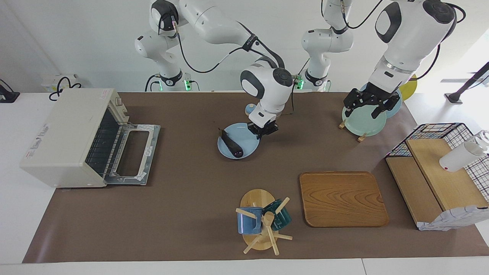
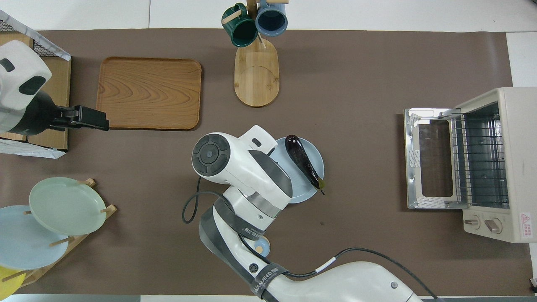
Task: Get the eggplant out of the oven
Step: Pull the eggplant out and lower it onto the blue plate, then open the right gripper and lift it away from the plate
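Observation:
The dark purple eggplant (image 1: 232, 144) (image 2: 303, 161) lies on a light blue plate (image 1: 249, 143) (image 2: 314, 157) over the middle of the brown mat. My right gripper (image 1: 263, 130) is shut on the plate's rim, on the side toward the plate rack. In the overhead view the wrist hides that gripper. I cannot tell whether the plate touches the mat. The cream-white oven (image 1: 65, 133) (image 2: 514, 163) stands at the right arm's end of the table. Its door (image 1: 131, 152) lies flat open and only the bare wire rack shows inside. My left gripper (image 1: 368, 104) (image 2: 102, 123) hangs open near the wooden tray, holding nothing.
A rack of plates (image 1: 363, 120) stands at the left arm's end, beside a wire basket with wooden boards (image 1: 439, 172). A wooden tray (image 1: 342, 198) and a mug tree (image 1: 261, 221) lie farther from the robots. A small blue knob (image 2: 256, 248) sits near the robots.

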